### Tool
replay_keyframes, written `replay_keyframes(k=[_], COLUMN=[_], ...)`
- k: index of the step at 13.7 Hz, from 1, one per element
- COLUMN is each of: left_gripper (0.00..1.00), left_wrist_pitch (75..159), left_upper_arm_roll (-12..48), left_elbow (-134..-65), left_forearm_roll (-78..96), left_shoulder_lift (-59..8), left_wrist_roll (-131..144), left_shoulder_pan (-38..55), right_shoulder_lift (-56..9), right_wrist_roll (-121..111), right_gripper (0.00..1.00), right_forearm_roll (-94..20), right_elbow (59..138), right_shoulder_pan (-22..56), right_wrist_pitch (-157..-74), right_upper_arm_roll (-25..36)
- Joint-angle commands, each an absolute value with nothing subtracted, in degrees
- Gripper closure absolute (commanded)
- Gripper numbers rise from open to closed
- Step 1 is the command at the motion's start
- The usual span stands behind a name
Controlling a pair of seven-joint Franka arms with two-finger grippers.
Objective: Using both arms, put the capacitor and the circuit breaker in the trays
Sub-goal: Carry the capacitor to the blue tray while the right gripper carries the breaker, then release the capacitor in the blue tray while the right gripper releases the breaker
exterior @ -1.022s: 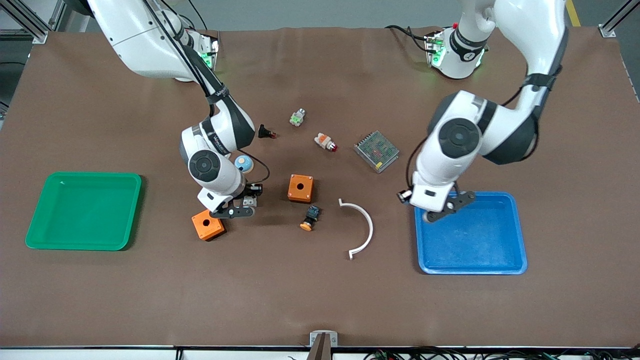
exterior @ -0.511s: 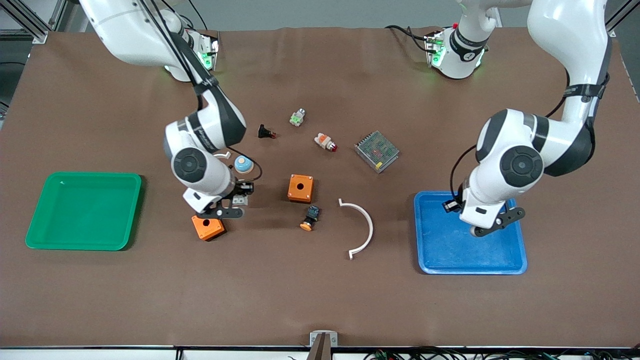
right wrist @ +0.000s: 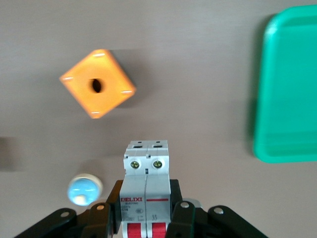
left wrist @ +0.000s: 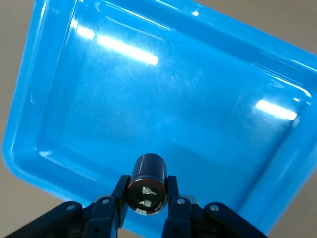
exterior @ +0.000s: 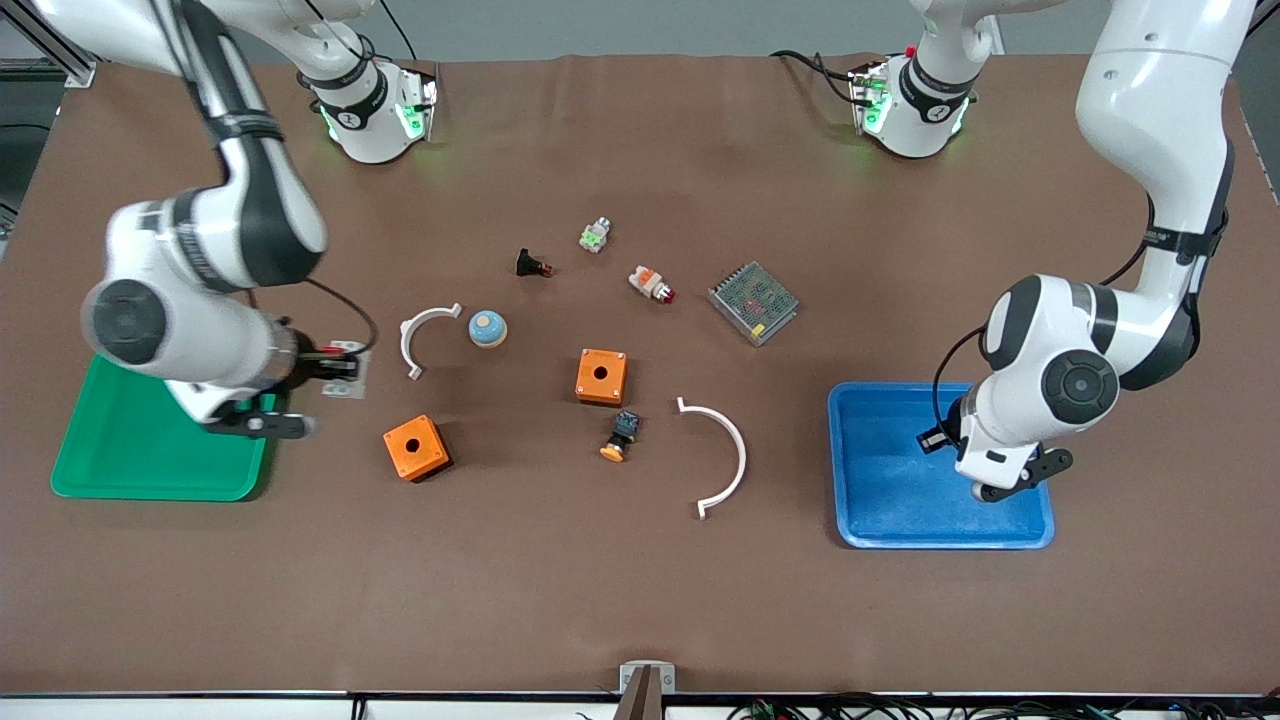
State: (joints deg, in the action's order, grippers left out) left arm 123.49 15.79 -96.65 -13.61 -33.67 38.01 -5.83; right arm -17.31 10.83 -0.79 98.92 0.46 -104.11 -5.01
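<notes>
My left gripper [left wrist: 147,194] is shut on the capacitor [left wrist: 147,182], a stubby dark cylinder with a silvery end. It holds it above the blue tray [left wrist: 208,99]. In the front view the left gripper [exterior: 985,487] hangs over the middle of the blue tray, at the left arm's end. My right gripper [right wrist: 147,210] is shut on the circuit breaker [right wrist: 147,183], a white-grey block with two red levers. In the front view the circuit breaker [exterior: 345,372] is held above bare table, between the green tray [exterior: 130,460] and a white arc [exterior: 422,335].
Two orange boxes [exterior: 415,447] [exterior: 601,375], a blue-topped round button [exterior: 487,328], a black switch with orange cap [exterior: 620,437], a second white arc [exterior: 725,455], a meshed power supply [exterior: 753,301], an indicator lamp [exterior: 651,283] and a black push-button [exterior: 532,265] lie mid-table.
My right arm has carried the circuit breaker from beside the orange box toward the green tray. My left arm has carried the capacitor farther over the blue tray.
</notes>
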Motion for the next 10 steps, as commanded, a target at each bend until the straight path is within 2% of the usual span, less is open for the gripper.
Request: replay_keyframes(k=[1, 5, 6, 7, 9, 10], left_gripper=[1.00, 0.95, 0.83, 0.61, 0.00, 0.00], left_wrist_pitch=[127.08, 129.90, 129.90, 129.99, 129.90, 129.38], left_upper_arm_roll=[16.26, 16.35, 16.35, 16.35, 16.35, 16.43], left_elbow=[-96.59, -96.33, -96.33, -96.24, -96.41, -96.33], left_forearm_roll=[-17.39, -18.02, -17.93, -17.93, -17.31, -17.31], left_shoulder_lift=[-35.76, -38.41, -38.50, -38.41, -38.06, -37.45], left_wrist_roll=[34.90, 30.59, 30.59, 30.59, 30.67, 30.59], left_shoulder_pan=[-7.12, -9.58, -9.49, -9.58, -9.67, -9.75], right_shoulder_lift=[-17.49, -20.02, -21.95, -23.63, -26.79, -28.11], right_wrist_roll=[4.77, -2.53, -4.11, -5.09, -5.62, -6.84], right_gripper=[0.77, 0.78, 0.78, 0.78, 0.78, 0.78], right_forearm_roll=[-0.27, 3.78, 4.04, 5.17, 7.46, 7.64], right_elbow=[97.56, 94.67, 93.18, 91.34, 88.61, 88.42], right_shoulder_pan=[-6.83, -14.57, -16.16, -17.74, -20.55, -21.96], right_wrist_pitch=[-102.66, -103.18, -103.36, -103.71, -104.58, -105.46], right_upper_arm_roll=[-5.98, -5.98, -5.98, -5.98, -5.98, -5.98])
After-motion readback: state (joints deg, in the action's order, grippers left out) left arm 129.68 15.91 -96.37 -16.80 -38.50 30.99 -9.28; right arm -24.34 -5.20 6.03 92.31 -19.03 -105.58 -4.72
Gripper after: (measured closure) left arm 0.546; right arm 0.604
